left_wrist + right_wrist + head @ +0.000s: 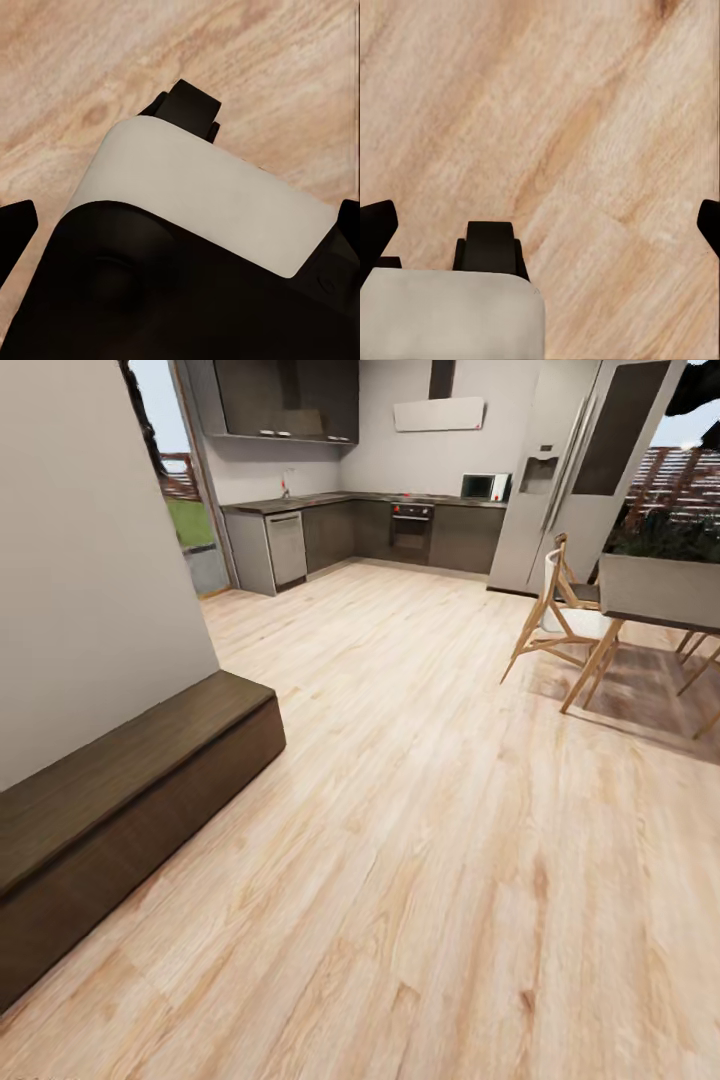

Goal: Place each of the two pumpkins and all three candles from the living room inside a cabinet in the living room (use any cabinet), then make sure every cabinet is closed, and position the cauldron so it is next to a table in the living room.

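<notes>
head view looks across pale wood floor (420, 840), and there's the cabinet (120, 800), long, low and dark brown, sitting flush against the beige wall (80, 560) on the left with its fronts shut, while a wooden chair (560, 615) stands at the table (660, 590) on the right and the grey kitchen units (400, 530) and fridge (570, 470) sit well back. left gripper (180, 225) hangs above the robot's own white-and-black body (202, 202), its dark fingertips (15, 229) wide apart at the frame edges with nothing between them. right gripper (540, 217) is the same story over bare planks, fingertips (375, 225) spread and empty.
</notes>
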